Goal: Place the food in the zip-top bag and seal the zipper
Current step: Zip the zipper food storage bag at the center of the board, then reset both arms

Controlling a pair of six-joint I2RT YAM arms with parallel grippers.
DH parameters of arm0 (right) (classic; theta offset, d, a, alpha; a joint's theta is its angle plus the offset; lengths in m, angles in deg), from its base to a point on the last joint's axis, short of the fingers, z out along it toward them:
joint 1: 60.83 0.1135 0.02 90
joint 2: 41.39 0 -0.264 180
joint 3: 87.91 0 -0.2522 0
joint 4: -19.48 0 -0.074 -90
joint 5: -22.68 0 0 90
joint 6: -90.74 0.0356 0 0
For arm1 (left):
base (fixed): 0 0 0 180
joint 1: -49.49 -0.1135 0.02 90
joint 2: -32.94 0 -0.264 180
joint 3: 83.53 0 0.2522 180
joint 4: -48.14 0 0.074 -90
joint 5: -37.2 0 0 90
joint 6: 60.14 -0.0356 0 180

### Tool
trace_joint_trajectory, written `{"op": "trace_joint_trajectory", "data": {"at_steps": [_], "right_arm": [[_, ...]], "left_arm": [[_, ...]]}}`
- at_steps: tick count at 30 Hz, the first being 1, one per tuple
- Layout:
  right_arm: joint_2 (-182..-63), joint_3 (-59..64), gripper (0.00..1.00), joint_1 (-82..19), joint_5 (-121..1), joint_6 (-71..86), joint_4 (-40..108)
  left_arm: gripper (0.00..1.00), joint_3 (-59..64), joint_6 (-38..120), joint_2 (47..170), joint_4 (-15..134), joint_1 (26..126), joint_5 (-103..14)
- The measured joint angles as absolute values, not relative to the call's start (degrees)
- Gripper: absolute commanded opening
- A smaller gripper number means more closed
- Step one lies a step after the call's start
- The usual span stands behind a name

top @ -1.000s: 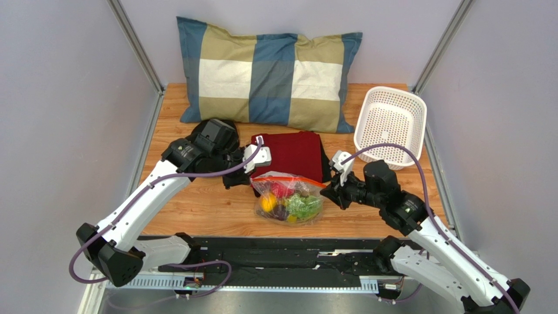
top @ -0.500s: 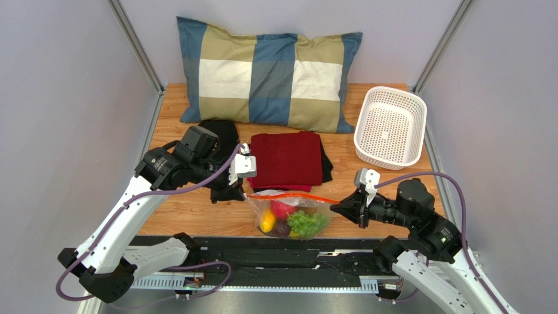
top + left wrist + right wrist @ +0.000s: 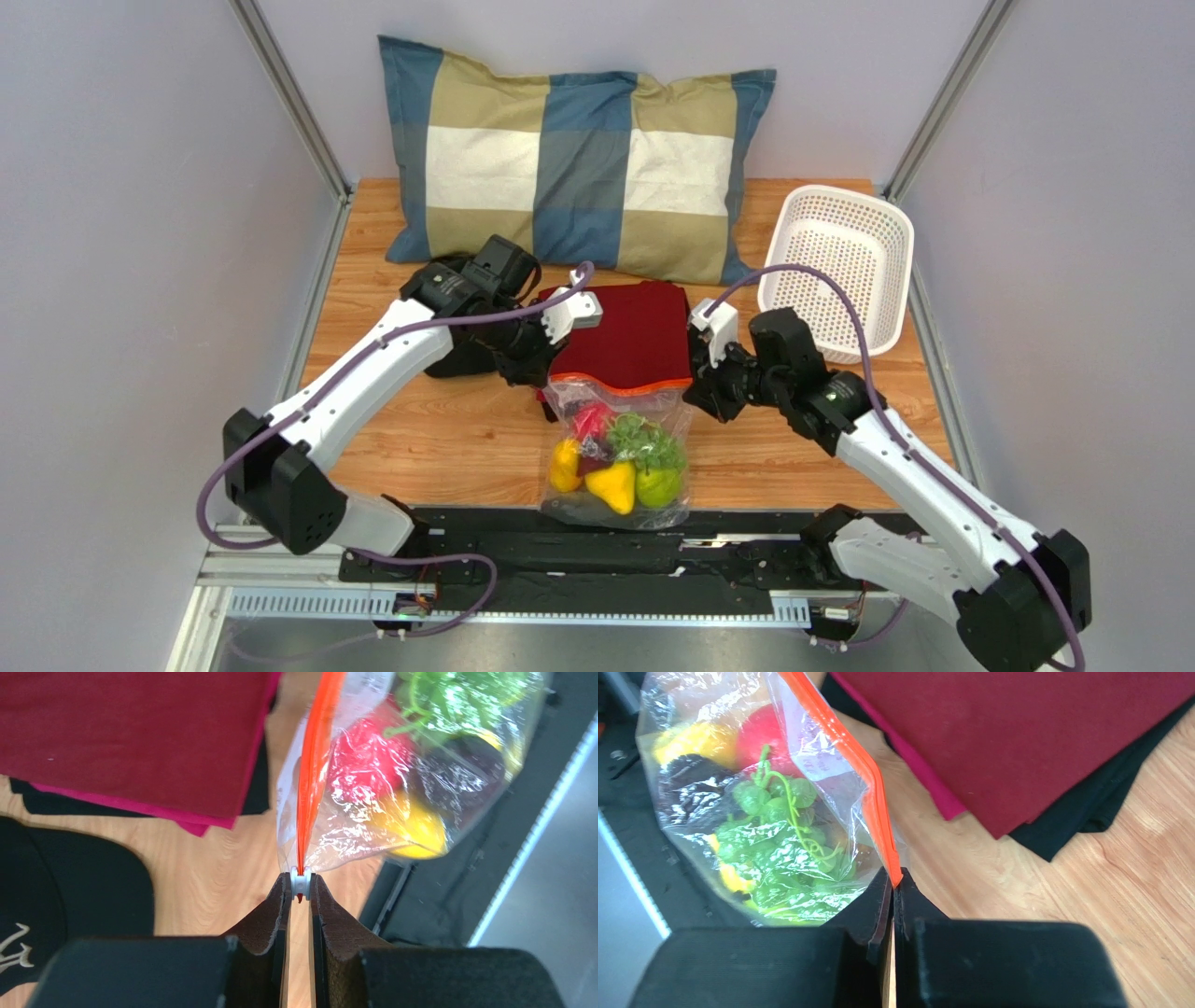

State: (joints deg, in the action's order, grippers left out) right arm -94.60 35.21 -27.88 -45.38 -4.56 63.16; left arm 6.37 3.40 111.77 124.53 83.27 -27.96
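The clear zip-top bag (image 3: 617,455) hangs between my two grippers, its orange-red zipper (image 3: 619,380) sagging slightly along the top. Inside lies the food: a red piece (image 3: 365,763), a yellow piece (image 3: 417,829) and green grapes (image 3: 780,854), with a green pear (image 3: 657,486) at the bottom. My left gripper (image 3: 300,885) is shut on the small white slider at the zipper's (image 3: 312,763) left end. My right gripper (image 3: 895,880) is shut on the bag's right corner, pinching the end of the orange strip (image 3: 843,749). The strip looks closed along its length.
A folded dark red cloth (image 3: 631,329) lies just behind the bag, on black fabric (image 3: 1088,805). A black cap (image 3: 70,882) sits under the left arm. A checked pillow (image 3: 575,154) fills the back, a white perforated basket (image 3: 835,266) stands back right. A black rail (image 3: 477,539) runs along the near edge.
Both grippers first drew the bag toward the near edge, then carried it back and up. The bag now hangs lengthwise below the sagging zipper, its food settled at the bottom.
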Motion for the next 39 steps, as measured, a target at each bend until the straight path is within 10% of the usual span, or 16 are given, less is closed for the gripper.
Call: {"op": "trace_joint_trajectory", "data": {"at_steps": [9, 15, 39], "right_arm": [[-99.0, 32.1, 0.83, -34.7, -47.7, -5.4, 60.4], [-98.8, 20.5, 0.93, -40.9, -47.0, -6.0, 59.7], [-91.9, 19.4, 0.95, -69.3, -46.3, -5.2, 81.4]], "left_arm": [[0.65, 8.1, 9.9, 115.8, 118.9, 82.9, -31.2], [0.99, 13.2, 13.2, 111.6, 118.4, 81.2, -31.5], [0.99, 7.4, 14.6, 99.2, 129.9, 47.1, -24.1]]}}
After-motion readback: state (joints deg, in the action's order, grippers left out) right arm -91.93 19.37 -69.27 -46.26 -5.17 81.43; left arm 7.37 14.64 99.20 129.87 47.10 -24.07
